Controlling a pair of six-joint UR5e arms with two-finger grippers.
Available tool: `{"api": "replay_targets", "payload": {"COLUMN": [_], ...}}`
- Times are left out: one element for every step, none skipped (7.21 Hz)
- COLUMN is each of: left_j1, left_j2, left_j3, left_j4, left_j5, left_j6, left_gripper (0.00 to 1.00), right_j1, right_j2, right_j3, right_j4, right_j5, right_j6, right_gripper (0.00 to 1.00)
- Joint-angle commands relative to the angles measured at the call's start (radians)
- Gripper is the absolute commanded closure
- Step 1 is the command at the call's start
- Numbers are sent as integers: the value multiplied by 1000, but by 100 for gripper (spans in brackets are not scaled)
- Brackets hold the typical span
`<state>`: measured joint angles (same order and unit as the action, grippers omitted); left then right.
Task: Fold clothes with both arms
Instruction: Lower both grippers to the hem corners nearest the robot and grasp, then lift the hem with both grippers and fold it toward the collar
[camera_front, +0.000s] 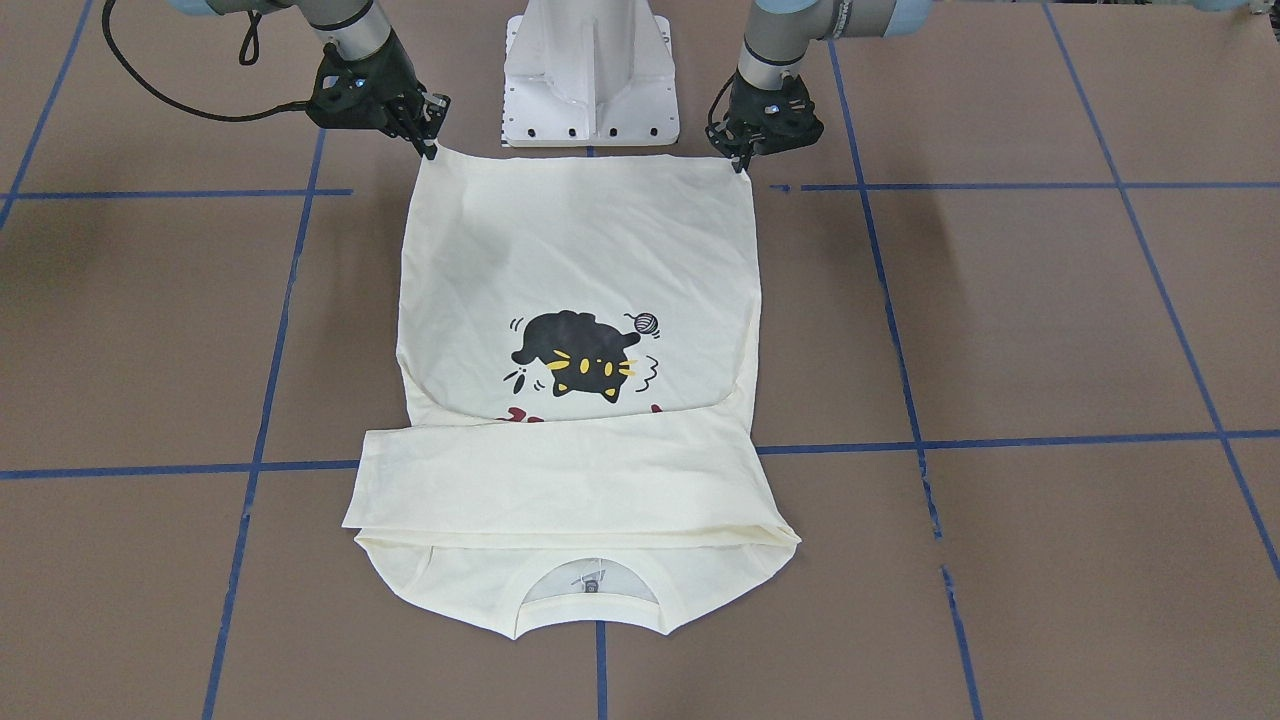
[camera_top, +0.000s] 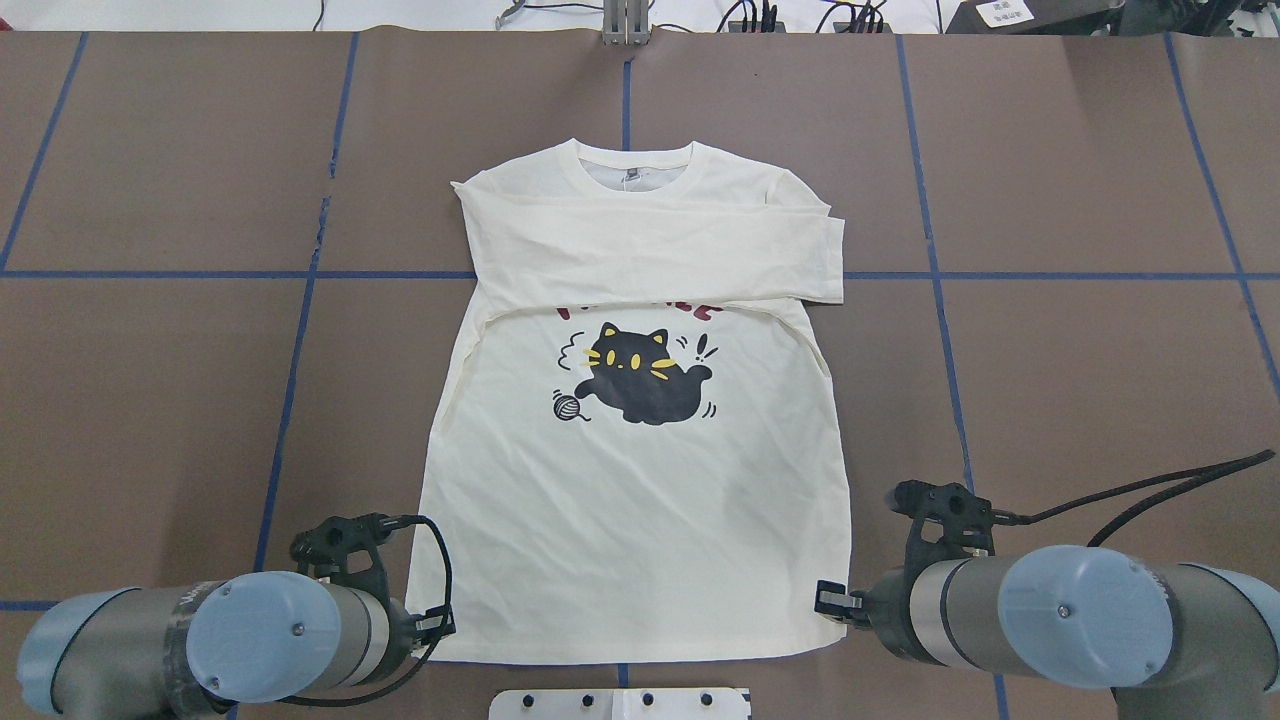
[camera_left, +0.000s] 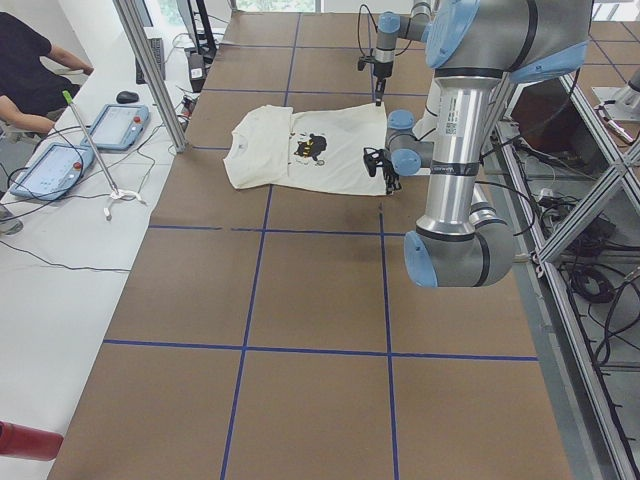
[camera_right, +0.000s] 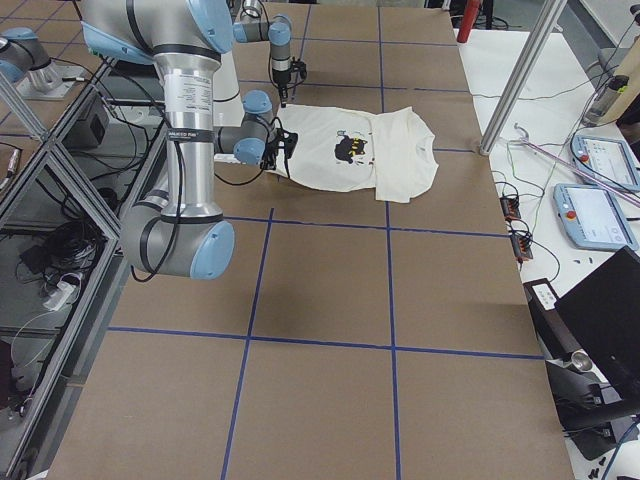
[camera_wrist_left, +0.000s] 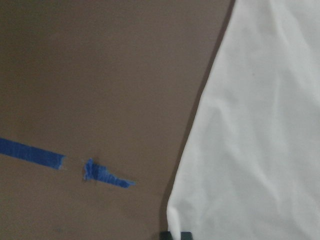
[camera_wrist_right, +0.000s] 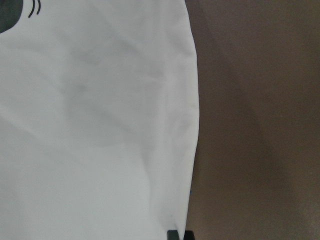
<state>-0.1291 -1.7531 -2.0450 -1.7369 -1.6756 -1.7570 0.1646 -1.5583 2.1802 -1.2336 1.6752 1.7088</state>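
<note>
Gripping: left gripper (camera_front: 744, 162) and right gripper (camera_front: 433, 148) each look pinched shut on a hem corner of the cream T-shirt (camera_front: 580, 250); the cloth peaks into the tips.
Shirt position: flat on the table (camera_front: 1050, 320), print up. The hem is strung between the two grippers and the body runs away from them, with the collar (camera_front: 595, 600) farthest out.
Sleeves: the sleeves (camera_front: 560, 480) are folded across the chest beyond the cat print (camera_front: 580, 355), covering most of the red lettering (camera_front: 518, 416).
Step (my read): lift the hem and carry it over toward the collar.
Doing it well: raise both corners together at constant spacing so the hem is taut. Travel level, lay the hem on the sleeves, and release only once the cloth rests.
Risk: the corner bite is thin, so a slip on one side skews the fold.
Front view: shows fingertips on the corners.
Overhead: the wrists hide the tips, but it shows the fold target best.
Wrist cams: just the shirt edge and a sliver of finger; the left one adds torn blue tape (camera_wrist_left: 105, 175).
Side views: a seated person (camera_left: 25, 60) beside the table, far past the collar.
</note>
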Motion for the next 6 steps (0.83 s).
{"api": "replay_targets", "payload": {"left_j1": [-6, -7, -9, -3, 26, 81], "left_j2": [3, 3, 1, -2, -2, -2], "left_j3": [-44, -122, -223, -277, -323, -348], "left_j4": [31, 122, 196, 226, 240, 243], "left_j5": [-1, -4, -9, -9, -10, -9], "left_j6": [4, 14, 20, 21, 21, 21], "left_gripper": [100, 100, 100, 100, 100, 100], "right_j1": [30, 54, 53, 46, 36, 38], "right_j2": [-5, -15, -47, -83, -85, -89], "right_j3": [6, 32, 70, 111, 130, 147], "right_j4": [0, -1, -1, -1, -1, -1], "right_j5": [38, 84, 87, 101, 142, 214], "right_j6": [-1, -1, -1, -1, -1, 0], "right_gripper": [100, 100, 100, 100, 100, 100]}}
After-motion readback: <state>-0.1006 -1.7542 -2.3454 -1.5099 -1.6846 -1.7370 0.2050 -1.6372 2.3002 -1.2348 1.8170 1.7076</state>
